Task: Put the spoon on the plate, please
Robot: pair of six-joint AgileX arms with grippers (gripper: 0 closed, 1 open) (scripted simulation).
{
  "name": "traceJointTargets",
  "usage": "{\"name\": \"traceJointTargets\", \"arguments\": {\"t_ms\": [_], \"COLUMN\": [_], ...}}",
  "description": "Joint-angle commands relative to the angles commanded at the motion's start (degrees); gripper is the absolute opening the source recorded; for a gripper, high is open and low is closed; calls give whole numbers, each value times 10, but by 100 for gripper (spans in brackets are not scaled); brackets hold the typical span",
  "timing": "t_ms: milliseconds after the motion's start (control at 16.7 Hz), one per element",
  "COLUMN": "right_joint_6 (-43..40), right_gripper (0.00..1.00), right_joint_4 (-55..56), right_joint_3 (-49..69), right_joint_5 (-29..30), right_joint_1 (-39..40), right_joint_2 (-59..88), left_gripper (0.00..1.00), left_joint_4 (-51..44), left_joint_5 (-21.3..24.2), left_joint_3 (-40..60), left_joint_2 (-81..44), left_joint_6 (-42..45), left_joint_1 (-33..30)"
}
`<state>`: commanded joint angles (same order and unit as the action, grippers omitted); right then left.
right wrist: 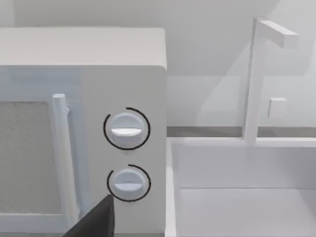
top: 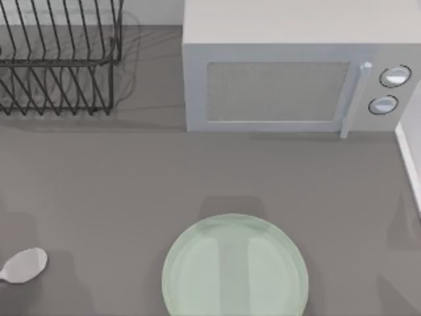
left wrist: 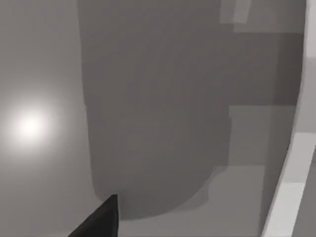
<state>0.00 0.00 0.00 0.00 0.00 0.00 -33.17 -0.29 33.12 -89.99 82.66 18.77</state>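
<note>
The small white spoon [top: 24, 265] lies on the grey table near the front left edge, its rounded bowl pointing toward the middle. The large pale green plate [top: 235, 266] sits at the front centre with nothing on it, well to the right of the spoon. A dark tip of my left gripper [left wrist: 101, 219] hangs over grey table surface with a broad shadow on it. In the right wrist view, a dark tip of my right gripper [right wrist: 96, 219] faces the microwave's two dials [right wrist: 127, 129].
A white microwave [top: 289, 79] with its door closed stands at the back, centre to right. A black wire dish rack [top: 59, 59] fills the back left corner. A white sink [right wrist: 247, 197] with a faucet [right wrist: 256, 79] borders the table's right side.
</note>
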Motion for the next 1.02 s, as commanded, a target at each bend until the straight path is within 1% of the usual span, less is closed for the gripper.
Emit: {"name": "traceJointTargets", "arguments": {"t_ms": [540,600,1020], "right_joint_6": [0,0,0], "right_gripper": [100,100,100], "right_joint_4": [0,0,0], "right_joint_3": [0,0,0], "right_joint_5": [0,0,0], "right_joint_1": [0,0,0], "right_joint_2": [0,0,0], "left_gripper": [2,0,0], "left_joint_4": [0,0,0], "left_joint_5": [0,0,0], "left_joint_3": [0,0,0], "left_joint_2": [0,0,0], "left_joint_6": [0,0,0], "left_joint_1": [0,0,0]}}
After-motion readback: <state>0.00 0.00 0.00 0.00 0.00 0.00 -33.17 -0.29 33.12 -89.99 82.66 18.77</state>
